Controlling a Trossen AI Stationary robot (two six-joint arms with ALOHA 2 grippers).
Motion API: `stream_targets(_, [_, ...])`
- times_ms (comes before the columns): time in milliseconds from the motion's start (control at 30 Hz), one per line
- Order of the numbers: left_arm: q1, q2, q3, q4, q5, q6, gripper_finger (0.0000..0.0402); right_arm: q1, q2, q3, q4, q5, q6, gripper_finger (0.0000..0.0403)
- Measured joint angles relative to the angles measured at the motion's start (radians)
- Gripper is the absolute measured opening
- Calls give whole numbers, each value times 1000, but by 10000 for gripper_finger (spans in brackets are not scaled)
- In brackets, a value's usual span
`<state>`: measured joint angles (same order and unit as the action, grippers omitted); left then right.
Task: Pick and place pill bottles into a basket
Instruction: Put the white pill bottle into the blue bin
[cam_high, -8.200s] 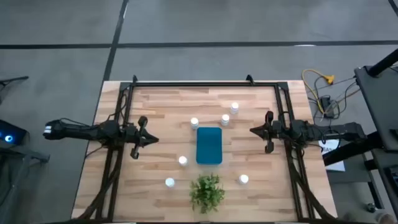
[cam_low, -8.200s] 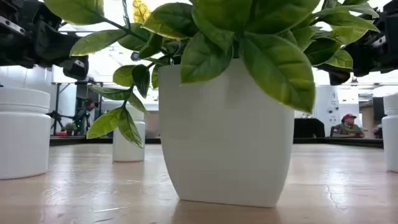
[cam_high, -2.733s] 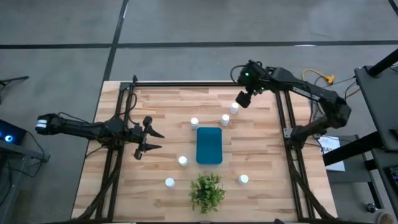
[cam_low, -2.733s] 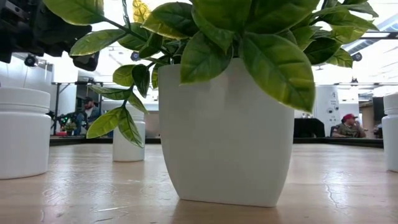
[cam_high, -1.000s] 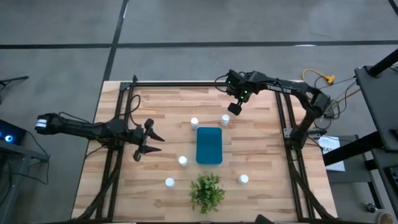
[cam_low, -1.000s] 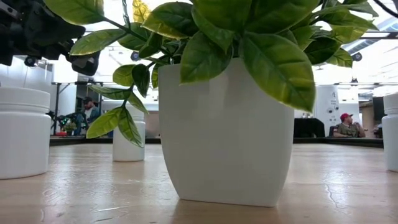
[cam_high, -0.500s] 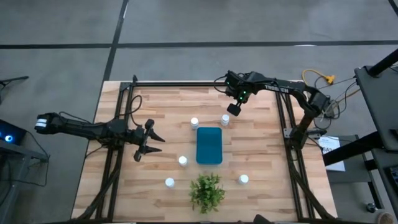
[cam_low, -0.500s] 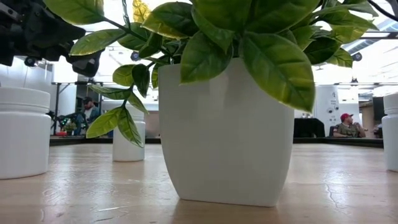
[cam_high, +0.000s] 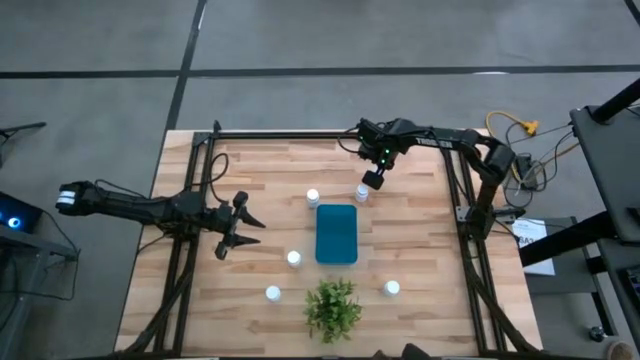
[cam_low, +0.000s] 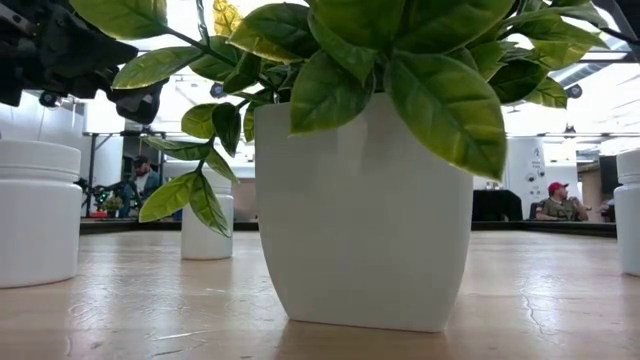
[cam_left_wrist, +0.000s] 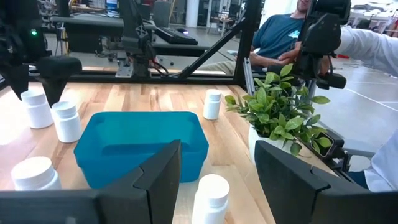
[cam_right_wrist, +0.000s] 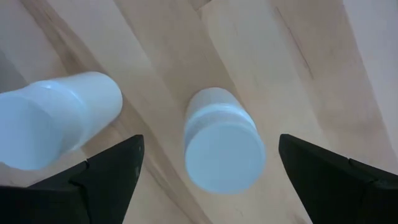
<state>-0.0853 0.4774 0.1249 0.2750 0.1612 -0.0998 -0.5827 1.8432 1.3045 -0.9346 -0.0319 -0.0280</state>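
Right gripper (cam_high: 373, 179) is wide open, hovering right over a pill bottle (cam_right_wrist: 221, 147), gripping nothing. Left gripper (cam_high: 240, 225) sits half open and empty, left of the basket (cam_high: 336, 233).

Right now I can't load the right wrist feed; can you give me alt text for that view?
Looking down between the right gripper's open dark fingers, a white pill bottle stands upright on the wooden table, centred in the gap and not yet gripped. A second white pill bottle stands beside it, partly behind one finger.
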Motion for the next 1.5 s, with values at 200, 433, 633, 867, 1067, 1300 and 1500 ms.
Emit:
stream_targets(200, [0, 3, 0, 2, 0, 0, 188, 0, 5, 0, 1, 2, -1, 363])
stream_targets(433, [0, 10, 0, 4, 0, -1, 188, -1, 5, 0, 7, 5, -2, 357])
stream_targets(633, [0, 11, 1, 5, 0, -1, 188, -1, 5, 0, 11, 6, -9, 314])
stream_targets(867, [-1, 13, 1, 5, 0, -1, 188, -1, 5, 0, 40, 5, -11, 269])
stream_targets(1067, [-1, 13, 0, 5, 4, -3, 188, 0, 11, -1, 55, 0, -18, 254])
stream_targets(1300, [0, 11, 1, 6, 10, -3, 188, 0, 46, -4, 49, -1, -20, 254])
stream_targets(1500, [0, 10, 1, 6, 10, -2, 188, 0, 64, -4, 49, -3, -25, 245])
